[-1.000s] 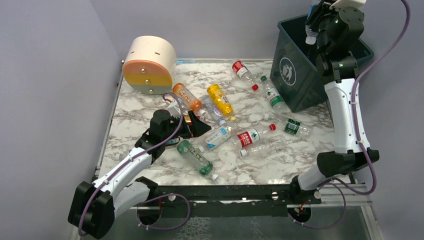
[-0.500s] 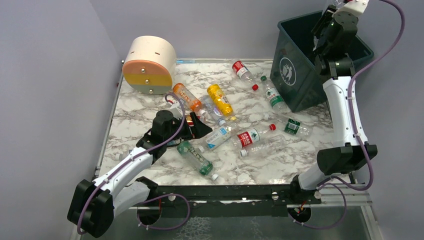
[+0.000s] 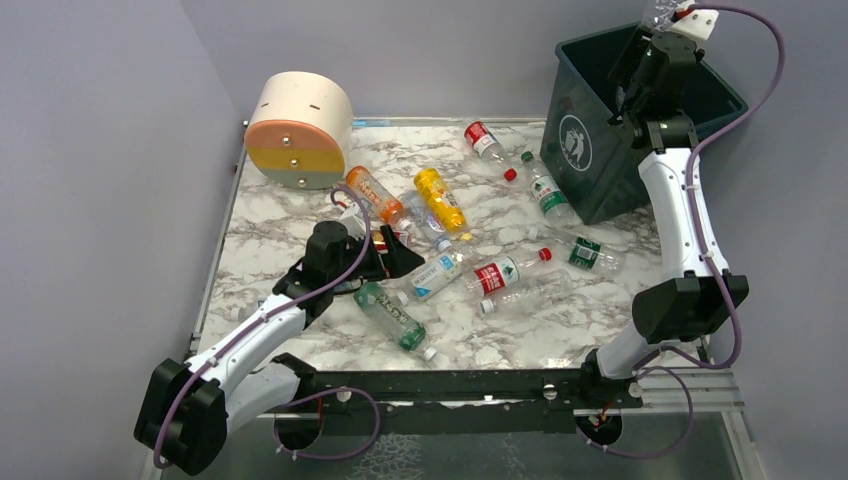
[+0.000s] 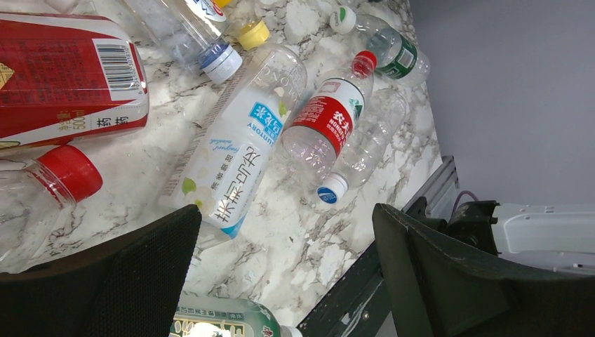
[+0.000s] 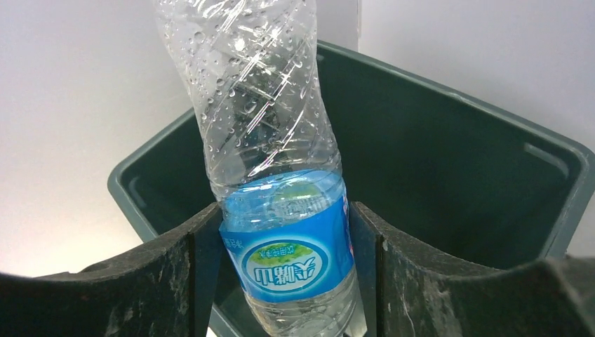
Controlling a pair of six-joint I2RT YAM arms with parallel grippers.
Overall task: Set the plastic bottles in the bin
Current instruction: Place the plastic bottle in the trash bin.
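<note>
**Over the bin's open mouth, the right claw is letting go of a clear bottle**

Between the fingers of the right claw (image 5: 284, 232) sits a clear blue-labelled bottle (image 5: 281, 203). The fingers are opening around its label, letting it go. Its ribbed body, beaded with droplets, sticks out past the fingertips. Directly beyond the claw is the dark green inside of the bin (image 5: 456, 161), so the bottle hangs above the opening, not yet inside. From the top camera this claw is raised high over the bin's rim. Well below it, a white round logo (image 3: 574, 142) faces the table, and a green-labelled bottle (image 3: 545, 195) lies just beside that wall.

The left claw (image 4: 286, 214) is spread wide with nothing between its fingers, low over the marble table (image 4: 309, 253). Just ahead of its gap lies a white-labelled bottle (image 4: 238, 158). A red-labelled bottle (image 4: 324, 119) lies alongside that one, its red cap pointing away from the claw. Next to it is a bare clear bottle (image 4: 368, 144), its white-and-blue cap on the end nearest the claw. Farther ahead lies a bottle with a dark green label (image 4: 391, 50).

Off to one side of the claw are a bottle with a large red wrapper (image 4: 63, 81) and a red-capped clear bottle (image 4: 63, 175). A green-tinted bottle (image 4: 217, 326) lies just under the claw's near edge. From the top camera, an orange bottle (image 3: 375, 193) and a yellow bottle (image 3: 441, 198) lie beyond this claw. The cream cylinder (image 3: 300, 128) stands farther off still.
</note>
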